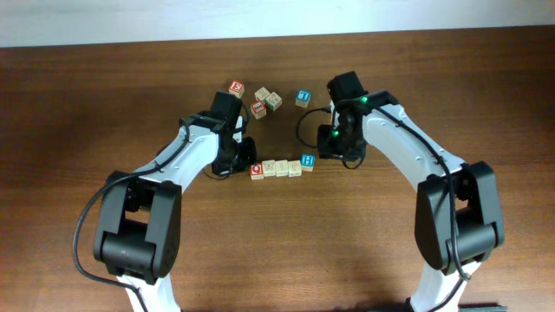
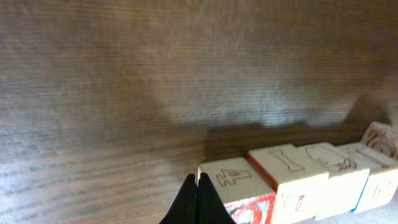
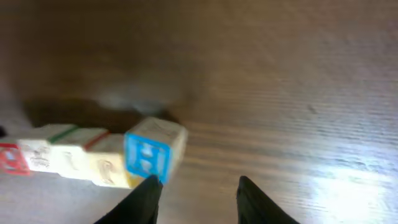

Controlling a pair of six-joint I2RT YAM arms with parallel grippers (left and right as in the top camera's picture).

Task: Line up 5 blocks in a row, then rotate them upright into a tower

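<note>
Wooden row of five blocks [image 1: 282, 167]; left fingers [image 2: 188, 204] closed, right fingers [image 3: 142, 200] apart, both empty.

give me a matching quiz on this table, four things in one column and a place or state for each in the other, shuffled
Column one
1. red-faced wooden cube in the row
2. blue-faced wooden cube in the row
3. left gripper
4. right gripper

Column two
A. open
B. the row's end on the robot's left
C. shut
D. the row's end on the robot's right

Pairs: 1-B, 2-D, 3-C, 4-A
</note>
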